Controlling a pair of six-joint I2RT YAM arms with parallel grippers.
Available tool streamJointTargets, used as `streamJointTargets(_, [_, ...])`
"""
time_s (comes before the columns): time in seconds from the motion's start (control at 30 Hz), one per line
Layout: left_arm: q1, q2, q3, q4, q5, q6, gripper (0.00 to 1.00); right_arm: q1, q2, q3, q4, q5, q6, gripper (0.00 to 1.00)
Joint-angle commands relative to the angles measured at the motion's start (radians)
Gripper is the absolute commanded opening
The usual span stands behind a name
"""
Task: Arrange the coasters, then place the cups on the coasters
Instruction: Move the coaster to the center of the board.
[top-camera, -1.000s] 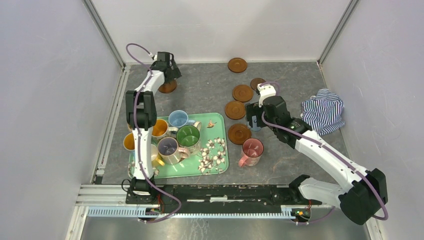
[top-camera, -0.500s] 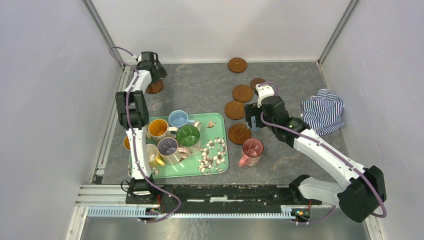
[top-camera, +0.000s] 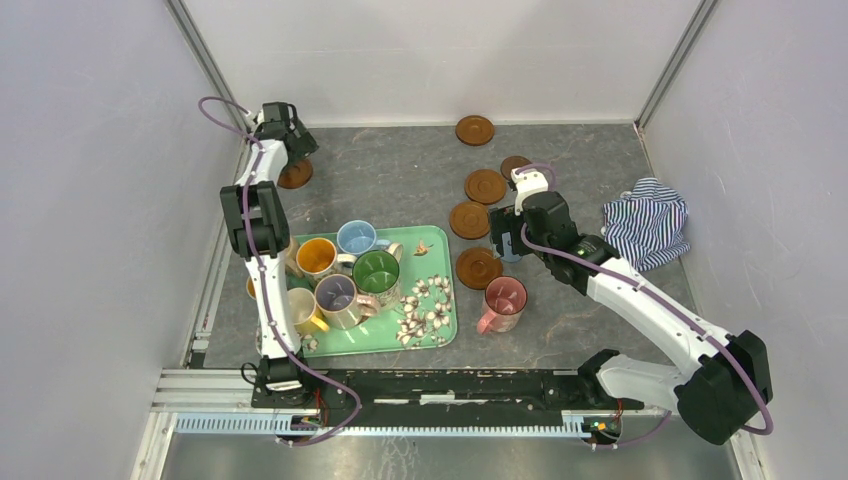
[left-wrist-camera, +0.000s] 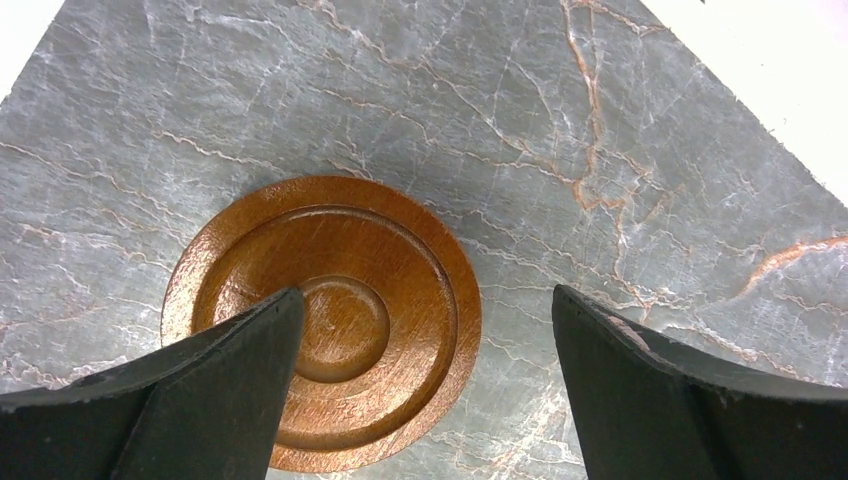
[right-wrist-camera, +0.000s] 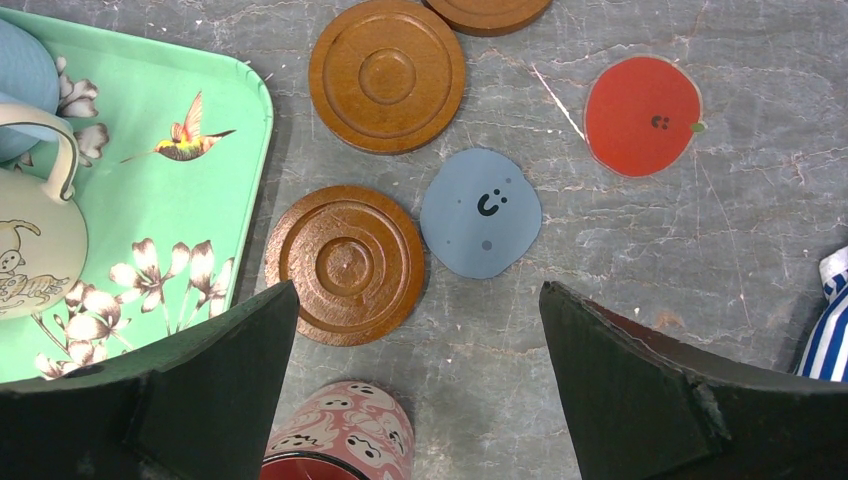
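We find the left fingers (left-wrist-camera: 190, 400) spread wide and empty over a wooden coaster (left-wrist-camera: 320, 320) at the far left corner of the table (top-camera: 400, 180), close to the wall. Bare table separates it from the coasters on the right. The right fingers (right-wrist-camera: 170, 400), equally wide and empty, hover above a second wooden coaster (right-wrist-camera: 345, 265), with a blue-grey coaster (right-wrist-camera: 480, 213) just beside it and the pink cup (right-wrist-camera: 340, 445) nearer. The green tray (top-camera: 385, 348) holds the orange cup (top-camera: 317, 257), blue cup (top-camera: 355, 238), green cup (top-camera: 376, 272) and lilac cup (top-camera: 337, 293).
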Motion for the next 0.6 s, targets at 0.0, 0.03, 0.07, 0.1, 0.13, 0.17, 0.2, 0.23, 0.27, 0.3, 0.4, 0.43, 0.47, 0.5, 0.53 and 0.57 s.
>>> streamJointTargets(0.0, [0.004, 0.006, 0.057, 0.008, 0.032, 0.019, 1.0, -0.002, 0.002, 0.041, 0.015, -0.003, -0.009, 0.98])
streamJointTargets(0.03, [0.003, 0.0, 0.058, 0.014, 0.036, 0.02, 1.0, -0.002, 0.002, 0.041, 0.014, -0.005, -0.009, 0.98])
streamJointTargets(0.07, [0.002, -0.007, 0.058, 0.021, 0.039, 0.022, 1.0, -0.002, 0.002, 0.043, 0.014, -0.005, -0.009, 0.98])
streamJointTargets(0.1, [0.002, -0.015, 0.058, 0.025, 0.04, 0.022, 1.0, -0.003, 0.002, 0.043, 0.013, -0.006, -0.01, 0.98])
streamJointTargets(0.13, [0.001, -0.023, 0.058, 0.027, 0.041, 0.021, 1.0, -0.002, 0.001, 0.044, 0.014, -0.009, -0.011, 0.98])
streamJointTargets(0.17, [-0.003, -0.032, 0.058, 0.03, 0.041, 0.023, 1.0, -0.002, -0.001, 0.044, 0.014, -0.009, -0.011, 0.98])
streamJointTargets(0.2, [-0.005, -0.039, 0.058, 0.032, 0.039, 0.024, 1.0, -0.002, 0.0, 0.045, 0.014, -0.011, -0.011, 0.98])
streamJointTargets(0.23, [-0.009, -0.048, 0.057, 0.035, 0.036, 0.025, 1.0, -0.003, -0.002, 0.047, 0.014, -0.014, -0.012, 0.98])
streamJointTargets(0.27, [-0.013, -0.058, 0.055, 0.037, 0.038, 0.027, 1.0, -0.002, -0.002, 0.047, 0.014, -0.015, -0.012, 0.98])
streamJointTargets(0.3, [-0.019, -0.064, 0.053, 0.04, 0.038, 0.029, 1.0, -0.002, -0.005, 0.047, 0.013, -0.015, -0.013, 0.98])
streamJointTargets(0.4, [-0.045, -0.096, 0.029, 0.057, 0.035, 0.038, 1.0, -0.003, -0.012, 0.049, 0.012, -0.009, -0.014, 0.98])
streamJointTargets(0.43, [-0.056, -0.111, 0.013, 0.067, 0.028, 0.042, 1.0, -0.002, -0.015, 0.051, 0.009, -0.008, -0.015, 0.98])
streamJointTargets(0.47, [-0.068, -0.128, -0.002, 0.077, 0.021, 0.047, 1.0, -0.002, -0.018, 0.055, 0.004, -0.007, -0.015, 0.98])
streamJointTargets(0.5, [-0.079, -0.144, -0.014, 0.081, 0.02, 0.051, 1.0, -0.002, -0.022, 0.056, 0.001, -0.004, -0.017, 0.98])
streamJointTargets(0.53, [-0.094, -0.157, -0.022, 0.083, 0.02, 0.055, 1.0, -0.003, -0.029, 0.056, -0.001, 0.0, -0.017, 0.98])
streamJointTargets(0.57, [-0.106, -0.171, -0.03, 0.083, 0.021, 0.056, 1.0, -0.003, -0.038, 0.054, -0.003, 0.007, -0.018, 0.98])
